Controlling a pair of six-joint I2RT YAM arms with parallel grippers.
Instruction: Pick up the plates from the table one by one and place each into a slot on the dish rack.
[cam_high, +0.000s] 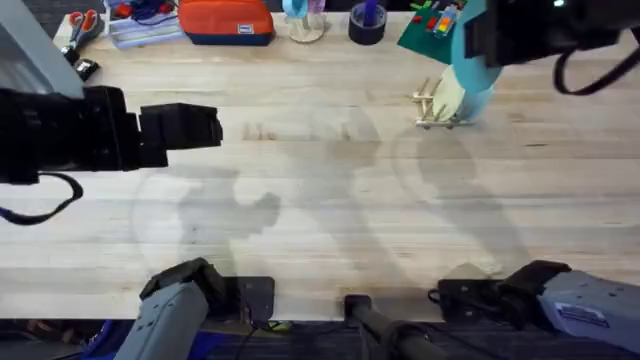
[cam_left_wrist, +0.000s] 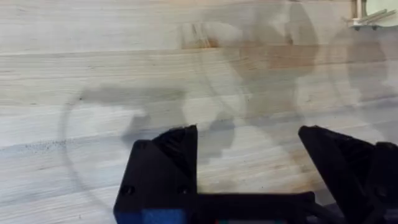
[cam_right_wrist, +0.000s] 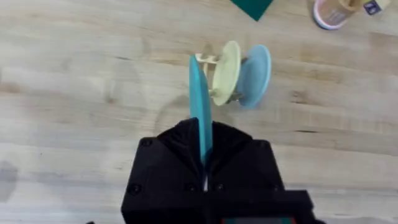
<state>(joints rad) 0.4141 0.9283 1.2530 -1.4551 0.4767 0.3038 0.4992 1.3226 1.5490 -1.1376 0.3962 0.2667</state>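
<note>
A turquoise plate stands on edge in my right gripper, which is shut on its lower rim. It hangs just short of the dish rack, where a cream plate and a pale blue plate stand upright in slots. From overhead, the turquoise plate is above the dish rack at the table's far right. My left gripper is open over bare table, far left of the rack, with nothing between its fingers.
Along the far edge sit a red pouch, a black cup holding something purple, a green board, a clear tray and scissors. A pink cup stands beyond the rack.
</note>
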